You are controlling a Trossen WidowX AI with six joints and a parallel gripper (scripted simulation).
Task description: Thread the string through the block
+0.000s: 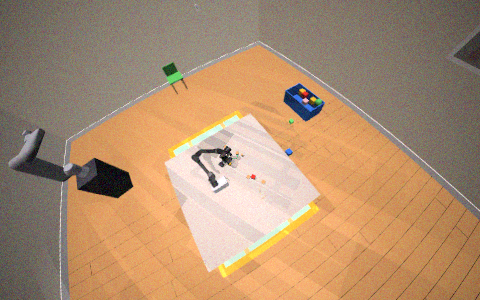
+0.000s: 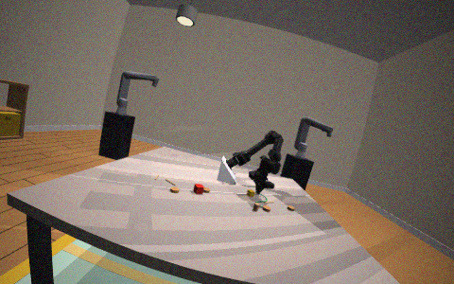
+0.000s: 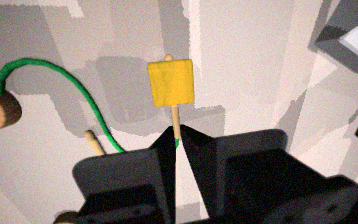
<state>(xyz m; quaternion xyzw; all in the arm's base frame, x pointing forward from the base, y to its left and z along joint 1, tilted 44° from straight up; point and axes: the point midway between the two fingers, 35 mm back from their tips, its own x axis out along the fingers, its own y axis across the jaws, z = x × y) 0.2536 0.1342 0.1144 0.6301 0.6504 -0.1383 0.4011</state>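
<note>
The yellow block [image 3: 172,83] [image 2: 251,193] sits on the table ahead of my fingers. My gripper [image 3: 176,129] [image 2: 258,191] is shut on the string end of the thin wooden stick [image 3: 175,119]. The stick runs into the near side of the block, and its rounded tip shows just past the far side. The part inside the block is hidden. The green string [image 3: 86,91] [image 2: 261,197] shows a little between the fingertips and curves left to a round brown wooden button [image 3: 11,111] at the left edge of the wrist view.
A loose stick [image 3: 94,142] lies left of the fingers, partly hidden by them. Another brown piece [image 3: 66,218] shows at the bottom edge. Farther along the table are a red cube [image 2: 199,188] [image 1: 253,176], a round piece [image 2: 174,190] and a loose stick [image 2: 170,182].
</note>
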